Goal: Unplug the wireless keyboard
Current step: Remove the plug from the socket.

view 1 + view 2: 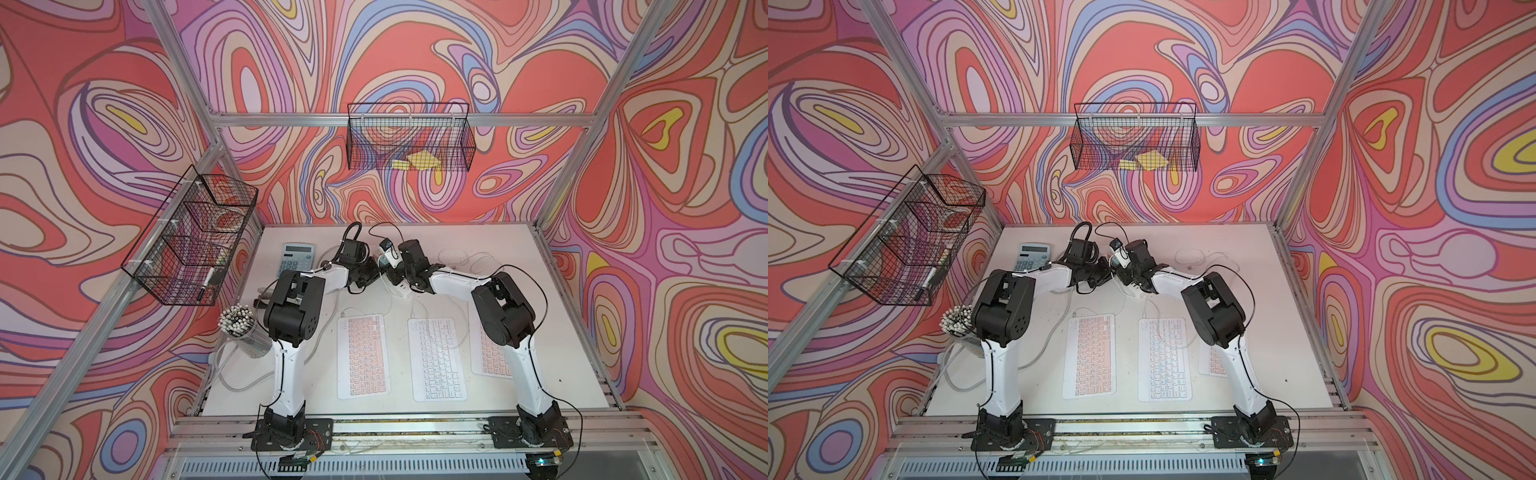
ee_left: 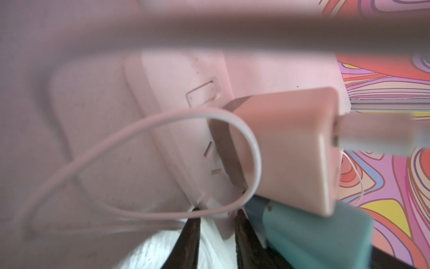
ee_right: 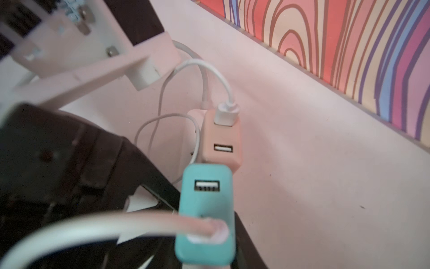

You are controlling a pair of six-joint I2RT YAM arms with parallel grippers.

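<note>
Right pincer (image 1: 392,275) clamps teal charger (image 3: 204,205), left pincer (image 2: 218,233) pinches power strip (image 2: 176,130). USB plug (image 3: 209,231) beside right pincer: probably stiff, friction-fit; grab shell, not cable (image 3: 69,230).

Calculator (image 1: 298,258), pencil cup (image 1: 249,337); back basket (image 1: 374,137) holds yellow pads (image 1: 420,161), perhaps.

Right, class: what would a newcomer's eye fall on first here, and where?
Swirling red and purple wall print surrounds the cell. Two black-and-white robot arms meet over the far middle of the white table, behind three flat keyboards side by side. Up close, a teal plastic charger block is next to a pink charger.
</note>
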